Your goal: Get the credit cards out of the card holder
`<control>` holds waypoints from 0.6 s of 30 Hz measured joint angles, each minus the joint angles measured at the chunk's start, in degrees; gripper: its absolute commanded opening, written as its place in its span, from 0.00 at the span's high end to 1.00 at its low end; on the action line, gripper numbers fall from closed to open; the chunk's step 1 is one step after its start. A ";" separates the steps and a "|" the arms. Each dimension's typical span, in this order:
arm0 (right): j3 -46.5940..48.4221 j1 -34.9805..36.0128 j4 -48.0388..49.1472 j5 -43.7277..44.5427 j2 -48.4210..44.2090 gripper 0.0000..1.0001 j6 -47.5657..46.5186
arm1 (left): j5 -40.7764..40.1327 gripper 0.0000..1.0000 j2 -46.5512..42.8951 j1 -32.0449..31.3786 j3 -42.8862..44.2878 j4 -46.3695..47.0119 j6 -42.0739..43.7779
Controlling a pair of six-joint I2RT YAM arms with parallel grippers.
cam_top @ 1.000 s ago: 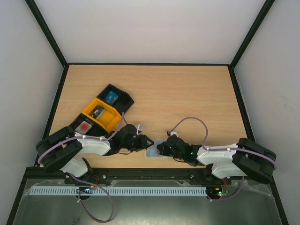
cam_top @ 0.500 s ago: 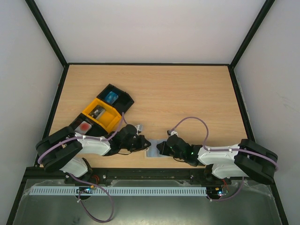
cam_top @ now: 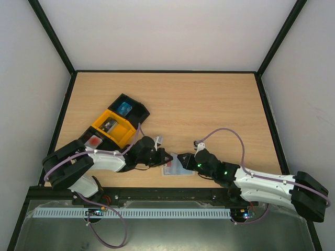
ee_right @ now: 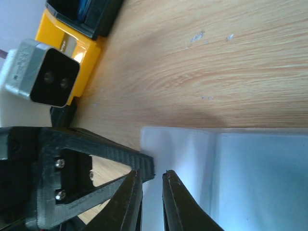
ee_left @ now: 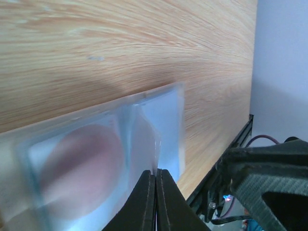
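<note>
The card holder (cam_top: pixel 174 169), flat and pale blue-grey, lies near the table's front edge between my two grippers. My left gripper (cam_top: pixel 166 159) is shut on a thin flap of the card holder (ee_left: pixel 159 120), pinched at the fingertips. A blurred reddish shape, a credit card (ee_left: pixel 79 168), shows through the holder's clear pocket. My right gripper (cam_top: pixel 182 158) hovers over the card holder (ee_right: pixel 240 168), jaws a narrow gap apart with nothing seen between them. The left gripper's finger (ee_right: pixel 96 149) lies right beside the right gripper (ee_right: pixel 153 177).
A yellow tray (cam_top: pixel 112 129) and a black tray (cam_top: pixel 131 109) holding a blue item stand at the left. A black compartment (cam_top: pixel 94 141) with a red item sits by the left arm. The table's front rail (cam_top: pixel 167 192) runs just in front of the holder.
The left gripper closed onto the holder's flap. The right arm's elbow swung out to the right, its gripper slid over the holder and its jaws parted slightly.
</note>
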 measured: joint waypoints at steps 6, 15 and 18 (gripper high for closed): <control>0.00 0.00 -4.11 1.99 -5.92 0.86 -0.07 | 2.38 0.97 5.90 -0.20 4.94 3.85 -1.53; -0.26 0.00 -8.37 3.52 -12.81 0.86 -0.04 | 3.32 0.77 13.18 -2.47 11.63 5.44 -2.69; -0.31 0.00 -9.14 3.74 -13.73 0.86 -0.07 | 3.17 0.66 14.08 -3.04 12.79 5.11 -2.21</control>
